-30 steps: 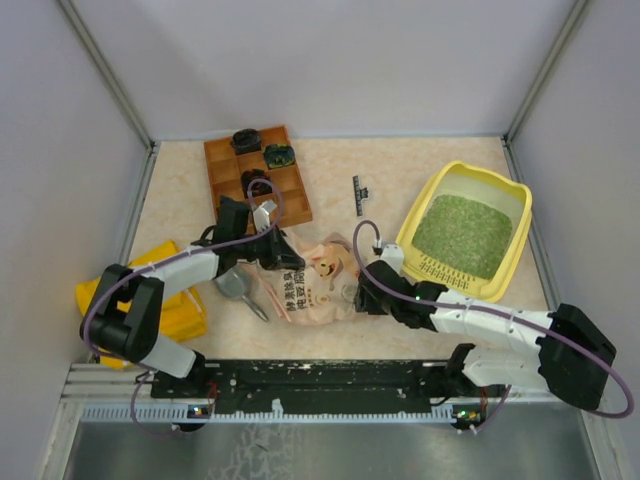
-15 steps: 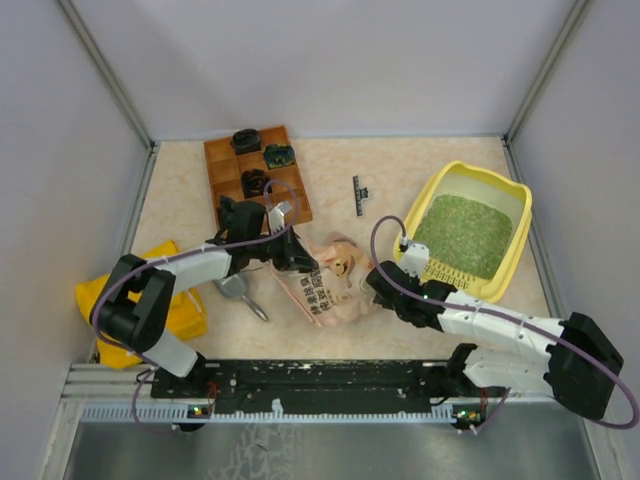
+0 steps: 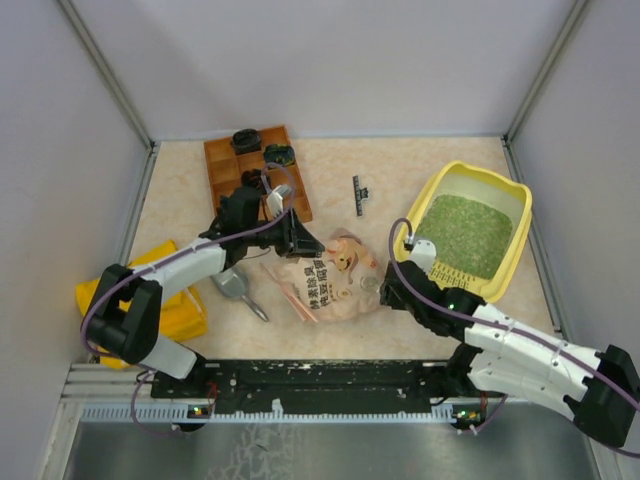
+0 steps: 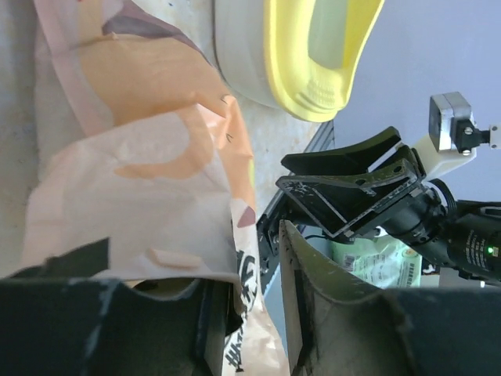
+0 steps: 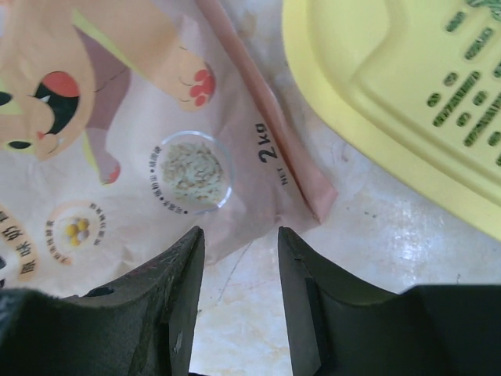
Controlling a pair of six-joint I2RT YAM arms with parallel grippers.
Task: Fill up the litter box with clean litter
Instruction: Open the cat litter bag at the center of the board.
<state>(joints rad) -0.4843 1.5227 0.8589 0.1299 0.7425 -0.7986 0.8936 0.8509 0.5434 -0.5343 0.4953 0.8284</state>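
Litter box [image 3: 447,270], yellow, stands on the table [image 3: 400,165] in the overhead view, its floor covered by a bed of green clean litter [image 3: 465,230]. A pink pouch [image 3: 325,280] lies flat just left of the litter box, with a strip of table between them. The right arm [image 3: 510,340] reaches in from below the litter box. The right jaws hang just off its near left corner, over the pouch's closest edge. The left arm [image 3: 190,265] comes in from far left of the litter box, and the left jaws are at the pouch's far side, well apart from the box. Further left again are a grey scoop [image 3: 238,288], a wooden tray [image 3: 250,185] and a yellow bag [image 3: 175,305].

From the left wrist, the left jaws stand apart, with the pouch's [image 4: 141,180] edge lying loosely in the gap, not pinched. The litter box [image 4: 293,66] shows beyond the pouch, clear of these jaws, and the right jaws show open beside it.

From the right wrist, the right jaws are parted and hold nothing. Under them are the pouch's [image 5: 117,117] corner and bare table. The litter box [image 5: 391,94] fills the upper right, near these jaws but not between them, and the pouch's sealed corner lies just beside its lip.
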